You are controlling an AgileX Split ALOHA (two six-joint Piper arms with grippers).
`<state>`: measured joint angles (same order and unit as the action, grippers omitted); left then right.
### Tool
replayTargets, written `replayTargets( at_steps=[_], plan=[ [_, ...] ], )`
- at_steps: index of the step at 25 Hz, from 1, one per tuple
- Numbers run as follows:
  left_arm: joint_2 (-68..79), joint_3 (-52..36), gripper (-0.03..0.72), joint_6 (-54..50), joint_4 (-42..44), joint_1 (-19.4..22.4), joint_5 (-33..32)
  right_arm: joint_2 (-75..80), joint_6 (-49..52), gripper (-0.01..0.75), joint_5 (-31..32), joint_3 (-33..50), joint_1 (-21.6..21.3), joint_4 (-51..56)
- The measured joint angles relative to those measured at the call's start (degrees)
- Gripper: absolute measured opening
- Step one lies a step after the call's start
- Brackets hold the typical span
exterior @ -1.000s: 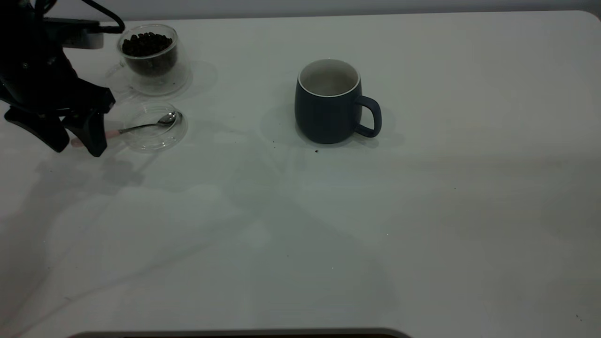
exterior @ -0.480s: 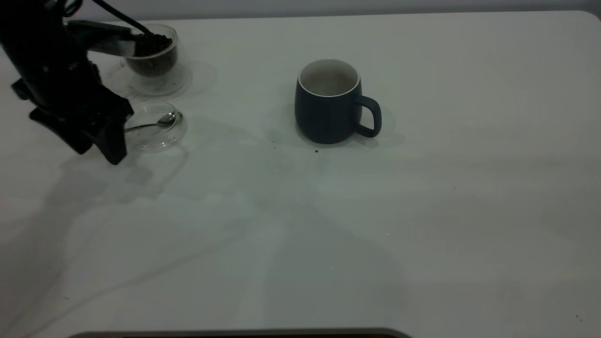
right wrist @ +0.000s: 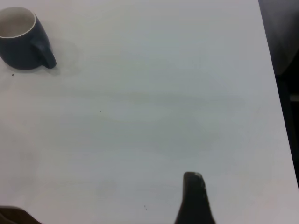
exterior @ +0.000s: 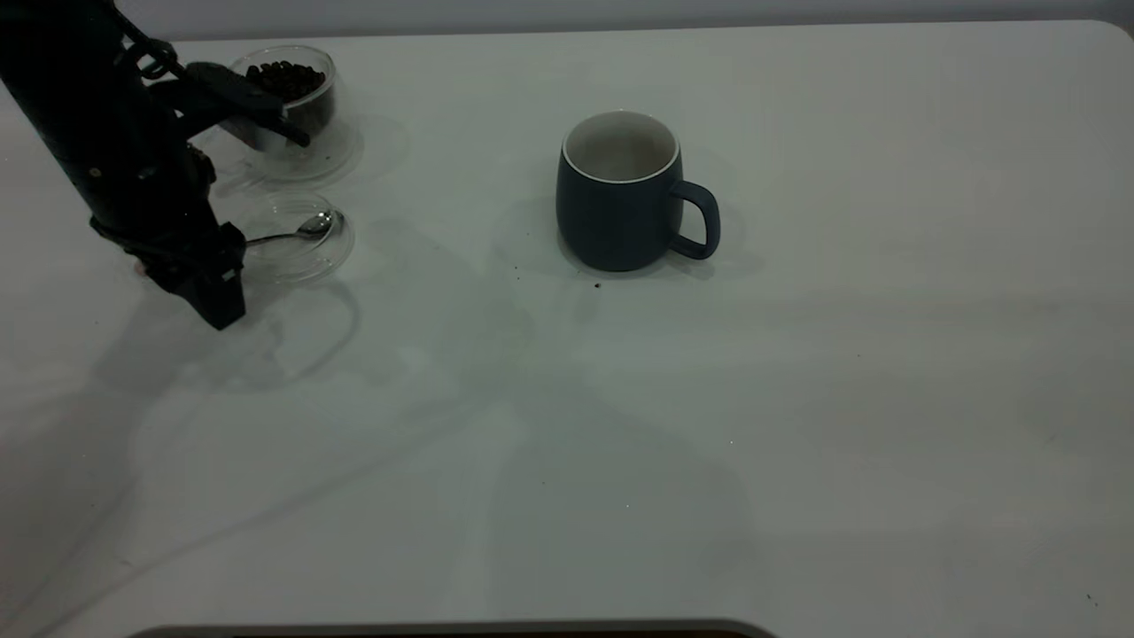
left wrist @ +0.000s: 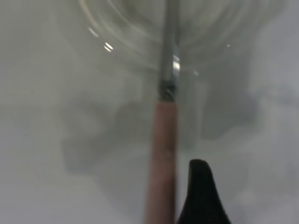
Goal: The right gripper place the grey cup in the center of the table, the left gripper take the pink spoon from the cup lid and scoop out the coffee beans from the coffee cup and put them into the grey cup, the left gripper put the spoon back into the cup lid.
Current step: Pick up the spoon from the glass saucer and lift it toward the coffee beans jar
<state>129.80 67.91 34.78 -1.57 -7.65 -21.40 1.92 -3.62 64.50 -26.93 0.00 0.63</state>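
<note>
At the table's [exterior: 797, 399] left edge the left gripper [exterior: 208, 288] reaches down over the pink spoon's [exterior: 292, 234] handle; its jaws are spread, not pinching. The spoon lies nearly level, left to right, with its bowl pointing right inside the cup lid [exterior: 306, 257]. In the blurred left wrist view the handle seems just beside one fingertip [left wrist: 201, 196]. Behind stands the coffee cup [exterior: 297, 111] of coffee beans [exterior: 285, 80]; at centre the grey cup [exterior: 620, 199], handle to the right.

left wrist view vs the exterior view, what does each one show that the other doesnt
Only the left wrist view shows the pink spoon's pink handle close up, beside one black finger tip. Only the exterior view shows the grey cup mid-table, the coffee cup of coffee beans, and the left gripper low at the handle end. Both show the spoon's metal neck and the cup lid.
</note>
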Motion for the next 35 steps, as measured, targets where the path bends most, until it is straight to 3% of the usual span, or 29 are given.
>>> replayTargets(
  at_steps=[9,17,22,30,35],
  plan=[
    [-0.13,0.00,0.573,-1.14,4.68,3.17,0.43,0.00,0.00,0.590,0.00,0.00,0.00,0.00],
    [-5.47,0.00,0.573,-5.42,-4.24,3.99,-8.29,0.00,0.00,0.590,0.00,0.00,0.00,0.00],
    [-6.72,0.00,0.573,-6.20,-11.05,8.90,-11.47,0.00,0.00,0.590,0.00,0.00,0.00,0.00],
    [-6.72,0.00,0.570,-7.78,-13.69,16.57,-11.68,0.00,0.00,0.590,0.00,0.00,0.00,0.00],
    [-6.72,0.00,0.520,-4.79,-18.94,19.67,-9.72,0.00,0.00,0.590,0.00,0.00,0.00,0.00]
  ],
)
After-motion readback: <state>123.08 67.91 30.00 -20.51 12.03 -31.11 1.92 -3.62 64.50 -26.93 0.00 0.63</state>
